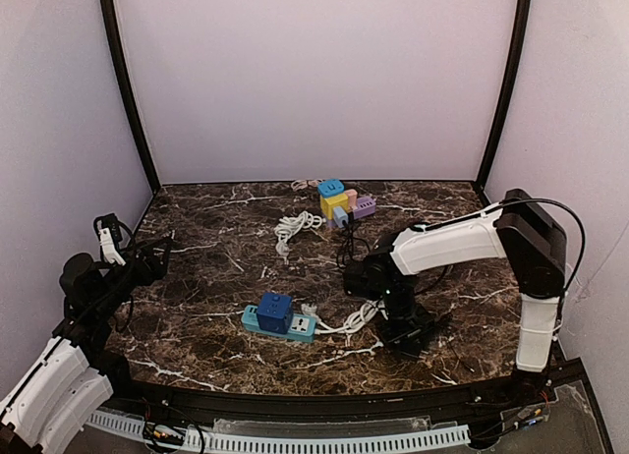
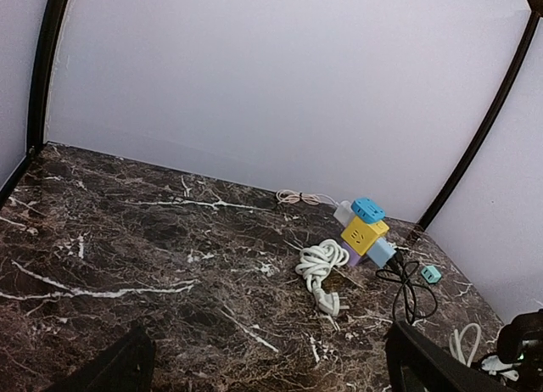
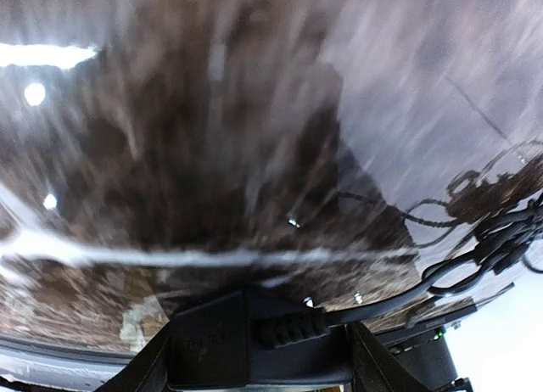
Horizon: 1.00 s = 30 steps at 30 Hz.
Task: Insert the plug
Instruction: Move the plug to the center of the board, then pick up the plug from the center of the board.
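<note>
My right gripper [image 1: 408, 336] is low over the front right of the table and shut on a black plug [image 3: 212, 337]. The plug lies between the fingers [image 3: 386, 366], and its black cable [image 3: 475, 260] runs off to the right. A teal power strip [image 1: 295, 325] with a blue cube adapter [image 1: 274, 312] on it lies left of that gripper, a white cord [image 1: 346, 320] between them. My left gripper [image 1: 147, 257] is open and empty above the left edge; its dark fingers [image 2: 428, 368] frame the left wrist view.
A multicoloured cube socket cluster [image 1: 340, 200] stands at the back middle and also shows in the left wrist view [image 2: 365, 231]. Beside it lie a coiled white cable with plug [image 2: 321, 263], a looped black cable [image 2: 407, 283] and a small teal piece [image 2: 430, 274].
</note>
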{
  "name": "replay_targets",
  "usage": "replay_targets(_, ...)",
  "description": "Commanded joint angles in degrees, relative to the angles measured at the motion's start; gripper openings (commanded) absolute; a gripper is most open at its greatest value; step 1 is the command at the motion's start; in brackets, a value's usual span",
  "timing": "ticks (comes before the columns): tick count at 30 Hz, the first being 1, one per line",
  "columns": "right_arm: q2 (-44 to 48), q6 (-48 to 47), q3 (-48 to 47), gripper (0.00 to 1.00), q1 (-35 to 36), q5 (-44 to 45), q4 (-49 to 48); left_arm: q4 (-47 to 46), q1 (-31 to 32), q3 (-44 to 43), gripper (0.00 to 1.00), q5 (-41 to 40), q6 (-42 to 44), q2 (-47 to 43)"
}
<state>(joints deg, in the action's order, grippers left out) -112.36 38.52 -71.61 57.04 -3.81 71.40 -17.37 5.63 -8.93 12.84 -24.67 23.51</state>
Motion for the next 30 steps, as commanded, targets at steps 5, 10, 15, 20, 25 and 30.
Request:
replay_targets(5,-2.08,-0.22,-1.25,0.64,-5.58,10.37,-21.52,-0.92,-0.27,0.84,0.96,0.63,0.08,-0.59)
replay_targets(10,2.0,-1.16,2.51,0.89,-7.69,5.31,-28.71,-0.92,-0.34,0.84,0.95,0.75,0.13,-0.36)
replay_targets(15,5.96,-8.31,4.52,0.99,-7.58,4.07,-29.93,-0.91,-0.31,0.84,0.95,0.86,0.23,-0.01)
replay_targets(20,9.01,-18.23,6.78,0.93,-7.22,2.83,-28.65,-0.92,-0.35,0.84,0.95,0.98,0.31,-0.08)
replay_targets(25,8.65,-22.03,8.16,0.66,-7.2,0.19,-25.76,-0.91,-0.35,0.84,0.95,1.01,0.41,-0.19)
replay_targets(30,10.18,-21.6,9.94,0.54,-7.25,0.64,-23.78,-0.98,-0.3,0.84,0.95,1.2,0.2,-0.08)
